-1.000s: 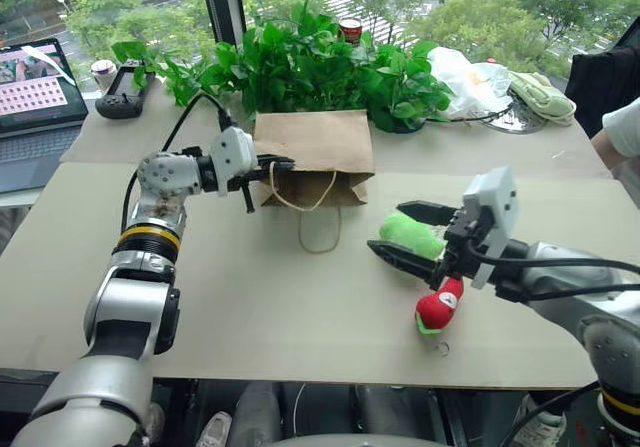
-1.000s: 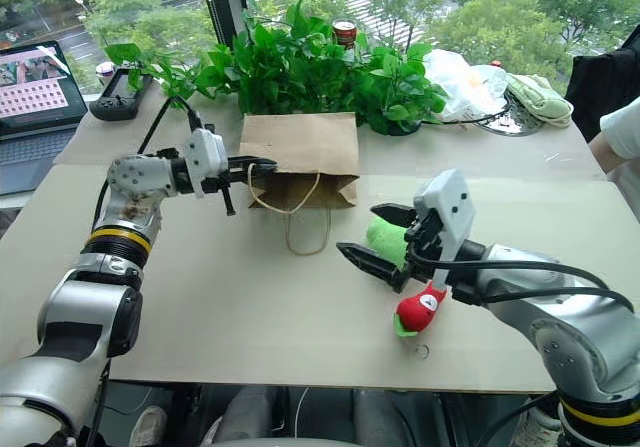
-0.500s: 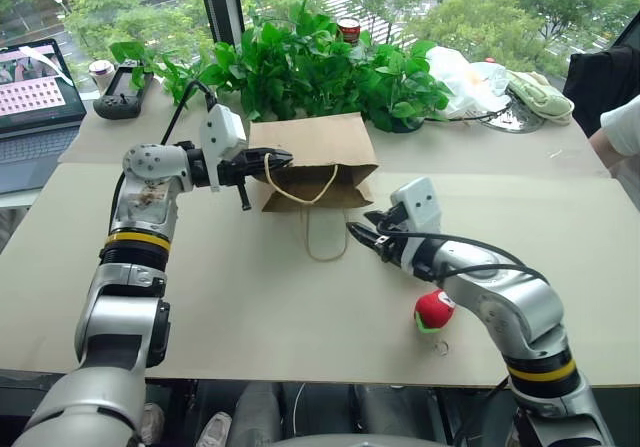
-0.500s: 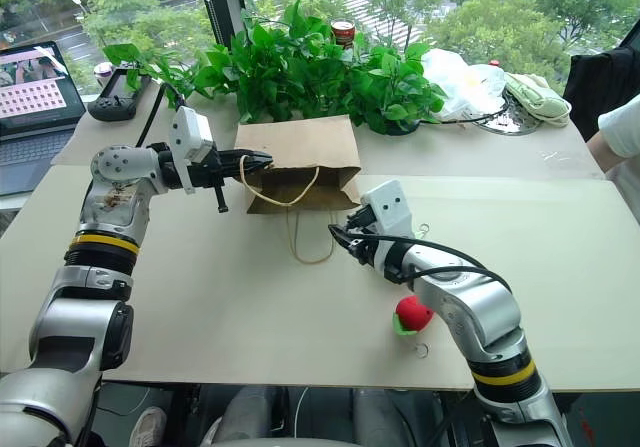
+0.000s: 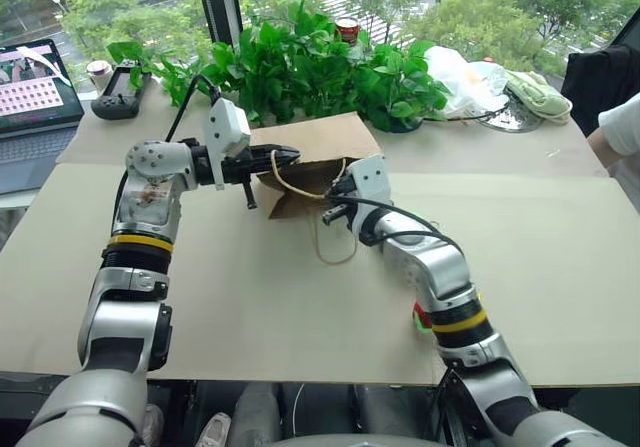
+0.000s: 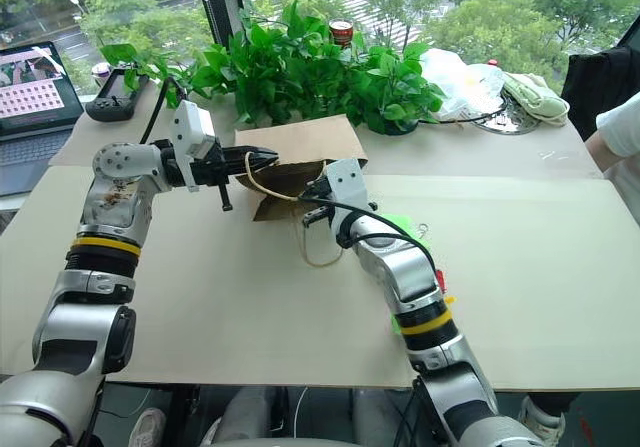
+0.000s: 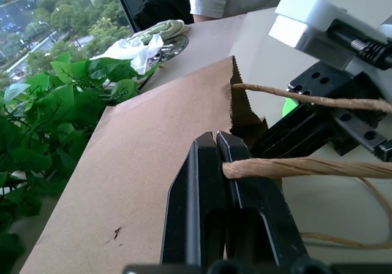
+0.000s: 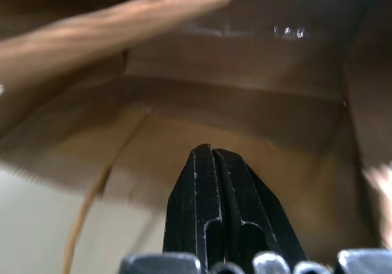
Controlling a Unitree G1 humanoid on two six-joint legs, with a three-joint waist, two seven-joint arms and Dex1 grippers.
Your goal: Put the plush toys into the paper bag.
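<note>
On table, paper bag [image 5: 318, 149] mouth facing robot, left gripper [image 7: 215, 140] pinching handle [image 7: 294, 167], right gripper [image 8: 211, 151] closed.

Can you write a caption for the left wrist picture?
Left tool pinches the paper bag handle, lifting its mouth open.

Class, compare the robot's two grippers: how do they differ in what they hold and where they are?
The left gripper is clamped on a cord handle of the paper bag, outside the bag. The right gripper holds nothing and points into the bag's open mouth. Both are shut.
</note>
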